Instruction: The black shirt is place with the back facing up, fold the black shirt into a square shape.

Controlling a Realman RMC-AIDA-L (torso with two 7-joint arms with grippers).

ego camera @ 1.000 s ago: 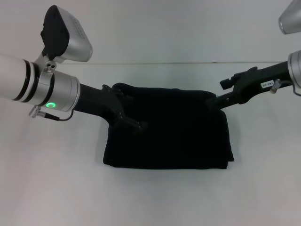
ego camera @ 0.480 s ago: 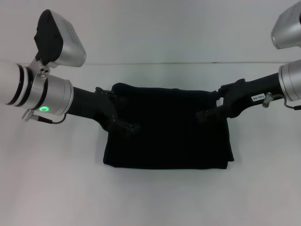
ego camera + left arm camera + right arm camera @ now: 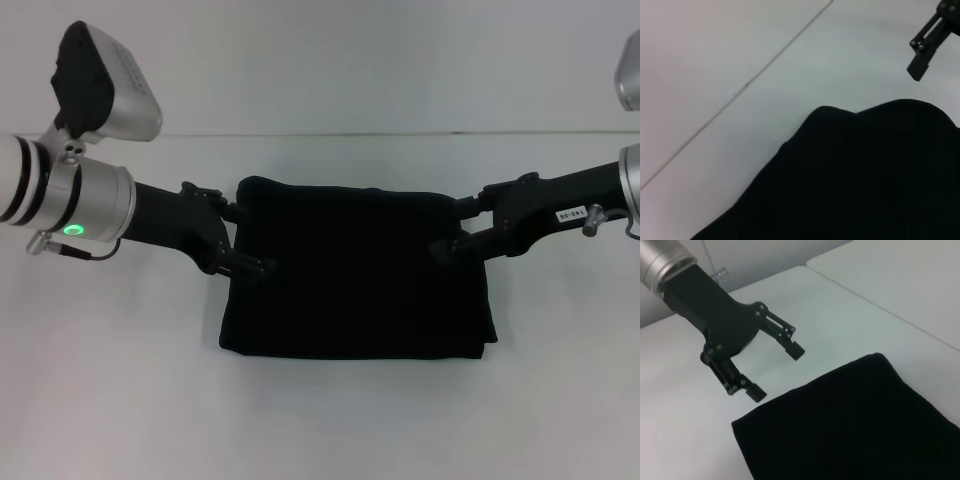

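Black shirt (image 3: 358,272) folded into rough rectangle, flat on white table (image 3: 120,400), centre of head view. Left gripper (image 3: 248,240) at shirt's left edge, fingers spread wide, holding nothing, clear in right wrist view (image 3: 776,371). Right gripper (image 3: 452,228) at shirt's right edge, fingers apart, empty. Table seam (image 3: 330,134) beyond.

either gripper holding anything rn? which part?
Nothing held. Left gripper is open beside the black shirt; right gripper sits at the opposite edge, also open.
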